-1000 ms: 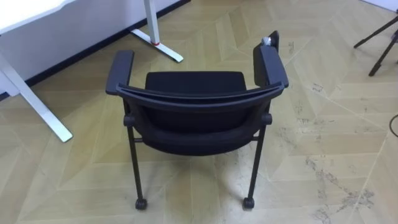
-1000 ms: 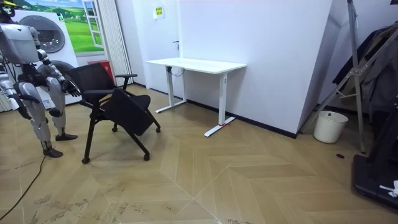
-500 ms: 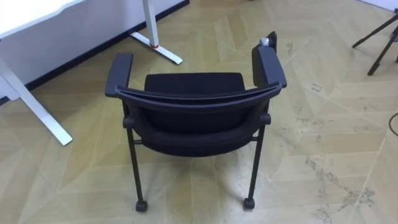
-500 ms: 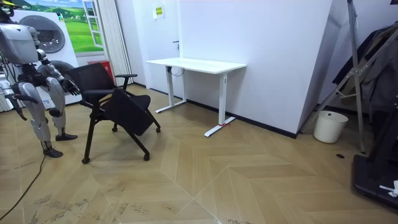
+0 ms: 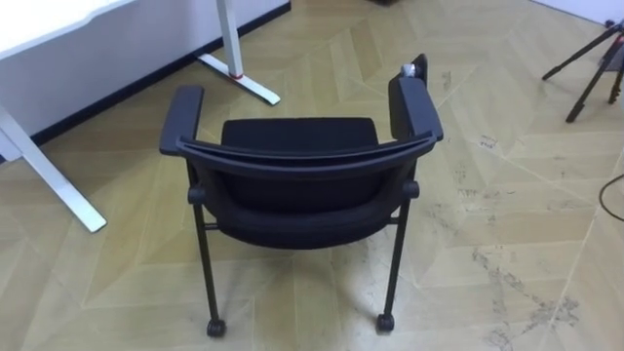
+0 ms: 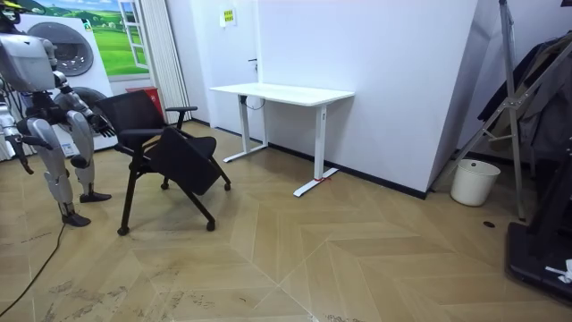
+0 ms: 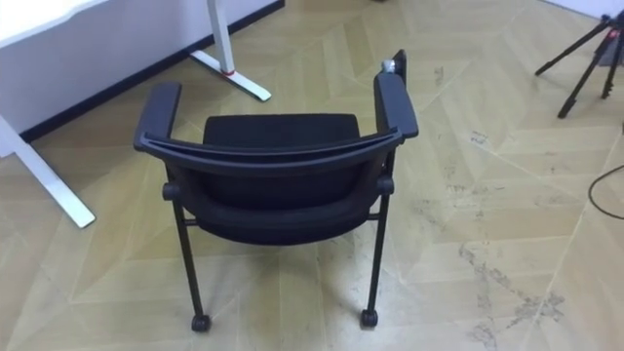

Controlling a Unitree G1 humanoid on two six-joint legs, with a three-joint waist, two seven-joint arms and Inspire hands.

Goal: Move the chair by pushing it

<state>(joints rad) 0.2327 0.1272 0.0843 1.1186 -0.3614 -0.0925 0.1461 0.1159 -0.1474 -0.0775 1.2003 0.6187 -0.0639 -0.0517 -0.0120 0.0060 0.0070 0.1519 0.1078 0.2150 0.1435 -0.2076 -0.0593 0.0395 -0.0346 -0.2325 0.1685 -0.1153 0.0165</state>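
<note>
A black chair (image 5: pixel 297 185) with two armrests and castors on its rear legs stands on the wood floor right in front of me, its curved backrest (image 5: pixel 302 154) nearest and its seat facing away. In the room view I stand at the room view's left, just behind the chair (image 6: pixel 170 152). My left hand (image 6: pixel 105 127) is raised close to the backrest; whether it touches is unclear. My right hand (image 6: pixel 18 154) hangs lower at my side, away from the chair.
A white desk (image 5: pixel 44 19) on white legs stands ahead to the left, its foot (image 5: pixel 239 80) just beyond the chair. Tripod legs (image 5: pixel 590 60) stand at the far right. In the room view a white bin (image 6: pixel 471 182) sits by the far wall.
The eye view has shifted slightly, so the chair sits a little lower and further left in it. In the room view the chair has not visibly moved, but my right hand has shifted and turned.
</note>
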